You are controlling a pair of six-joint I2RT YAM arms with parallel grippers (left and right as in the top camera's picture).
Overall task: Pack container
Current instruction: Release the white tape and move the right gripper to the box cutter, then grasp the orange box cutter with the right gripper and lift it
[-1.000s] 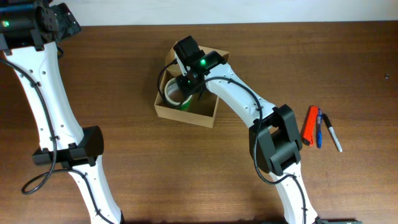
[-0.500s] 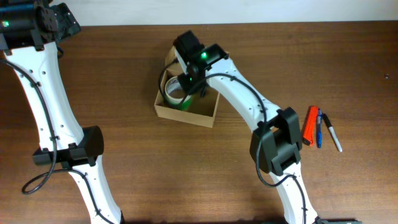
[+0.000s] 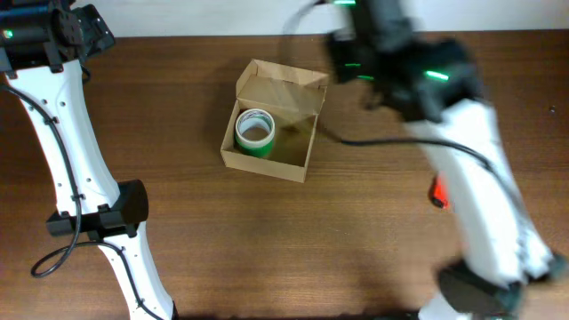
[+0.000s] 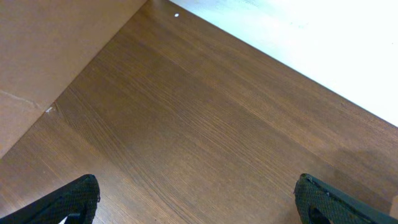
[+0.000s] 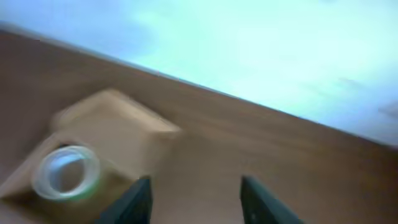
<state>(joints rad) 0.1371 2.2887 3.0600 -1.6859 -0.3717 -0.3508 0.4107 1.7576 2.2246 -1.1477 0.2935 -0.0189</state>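
The container is a tan cardboard box on the wooden table, with its flap lid standing open at the back. A green-and-white tape roll lies flat in its left part. The right wrist view shows the box and the roll blurred at lower left. My right gripper is open and empty, above the table to the right of the box. Its arm is motion-blurred in the overhead view. My left gripper is open and empty over bare wood at the table's far left corner.
An orange marker shows partly behind the right arm at the right. The left arm runs along the left side. A tan board and a white surface border the table in the left wrist view.
My right gripper has lifted out of the box and swung up and to the right, leaving the tape roll inside. The left arm has not moved.
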